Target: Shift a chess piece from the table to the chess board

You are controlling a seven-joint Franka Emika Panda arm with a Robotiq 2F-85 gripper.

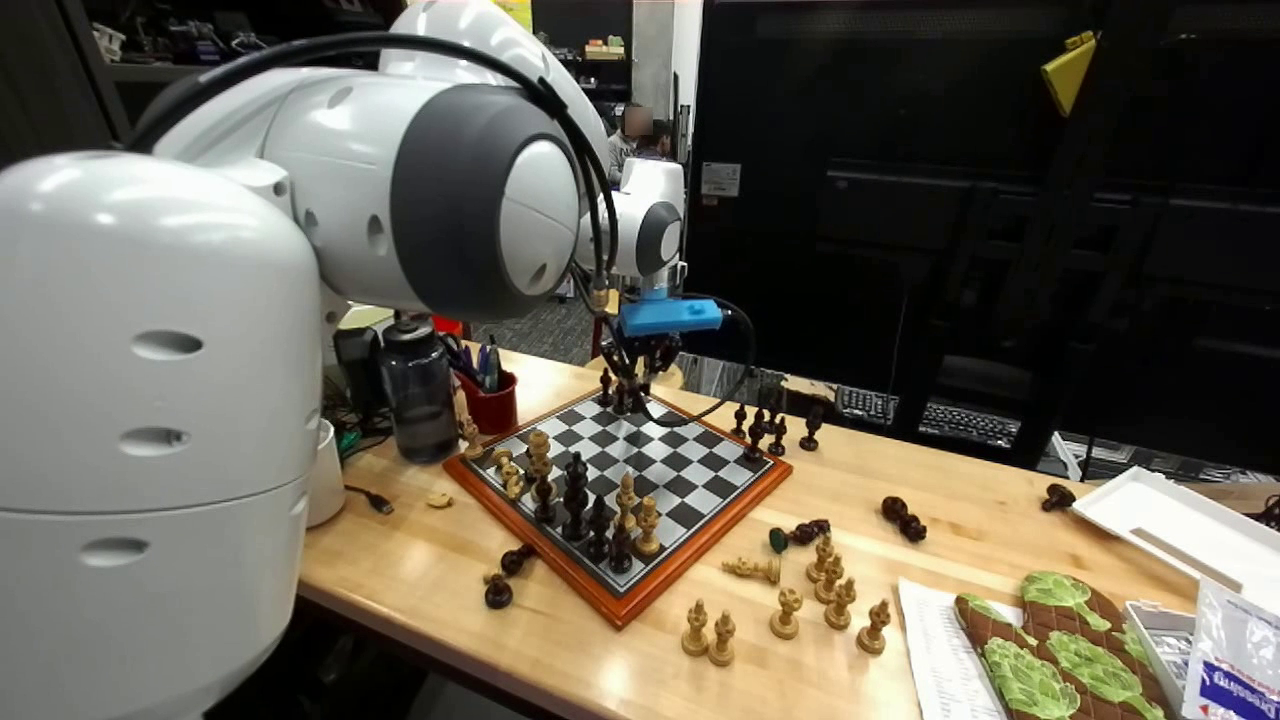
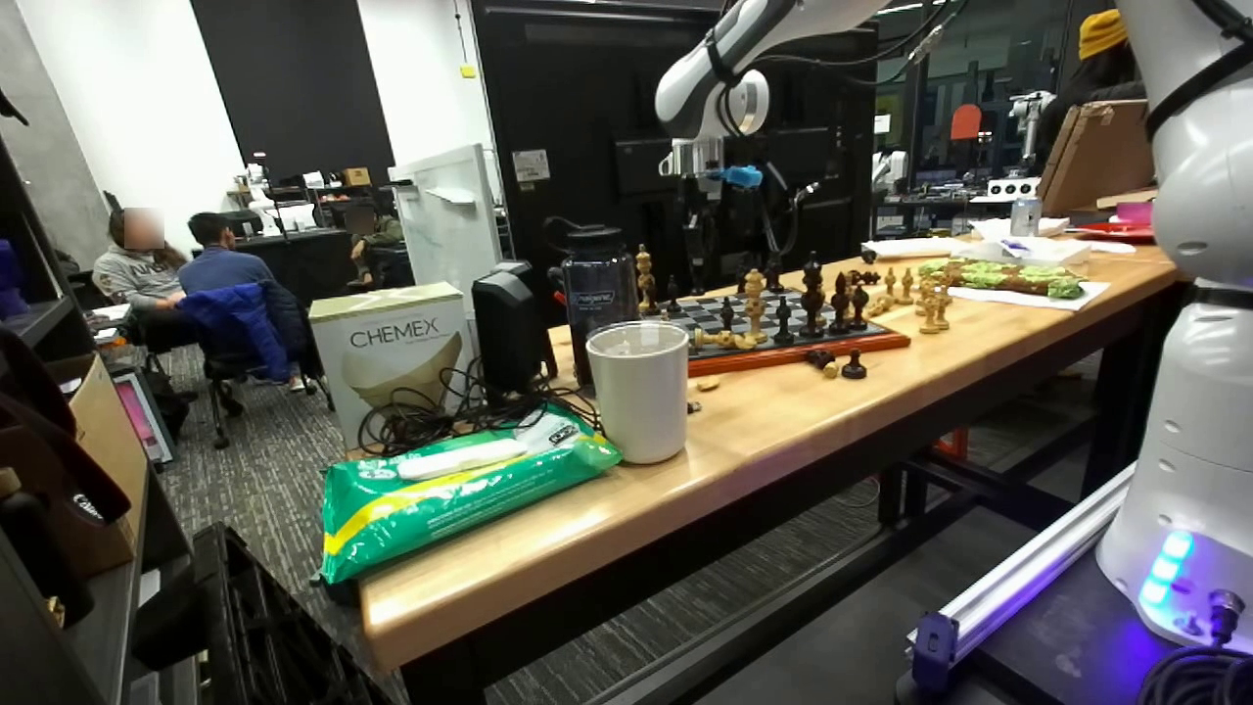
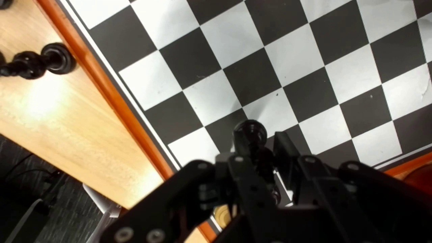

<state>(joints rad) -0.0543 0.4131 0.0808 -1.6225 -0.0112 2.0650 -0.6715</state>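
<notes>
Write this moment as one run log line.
Hand: over board | dark piece: between fingers, grip unclear | pale pieces: upright and lying on table

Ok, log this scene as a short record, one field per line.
tool: gripper, over the chess board
between fingers: dark piece; whether gripped, unclear
surface: table, under the board
upright off board: light piece, among others
lying off board: toppled light piece, among others
nearby: water bottle, red pen cup, white mug

- On the table (image 1: 960,490), the chess board (image 1: 660,470), carrying dark and light pieces (image 1: 575,497).
- Over its far corner, the gripper (image 1: 635,376).
- Around the board, other pieces (image 1: 785,612), some standing, some lying on side.
</notes>
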